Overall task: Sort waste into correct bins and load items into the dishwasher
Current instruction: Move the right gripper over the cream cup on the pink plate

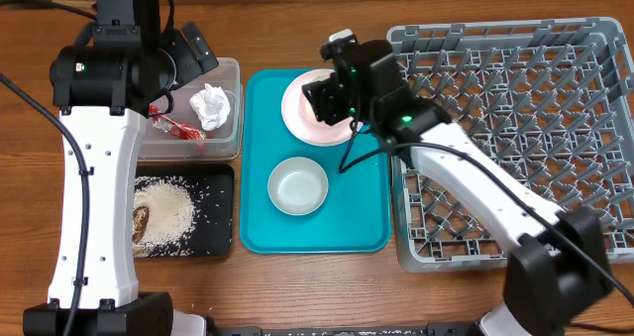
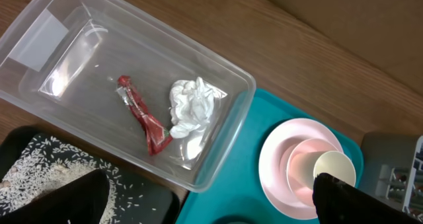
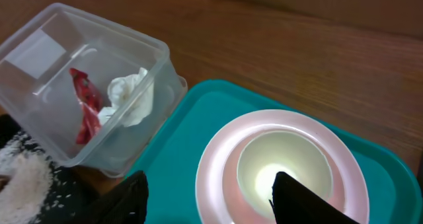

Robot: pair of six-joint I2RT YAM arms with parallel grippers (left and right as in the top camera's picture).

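Observation:
The clear tub holds the crumpled white napkin and the red wrapper; both also show in the left wrist view, napkin and wrapper. The black tray holds rice and brown scraps. The pink plate on the teal tray carries a small bowl with the cream cup nested in it. A whitish bowl sits alone on the tray. My left gripper is open and empty above the tub. My right gripper is open above the plate.
The large teal tray lies in the middle. The grey pegged dish rack stands at the right, touching the tray's edge. The tub sits behind the black tray at the left. Bare wood runs along the front edge.

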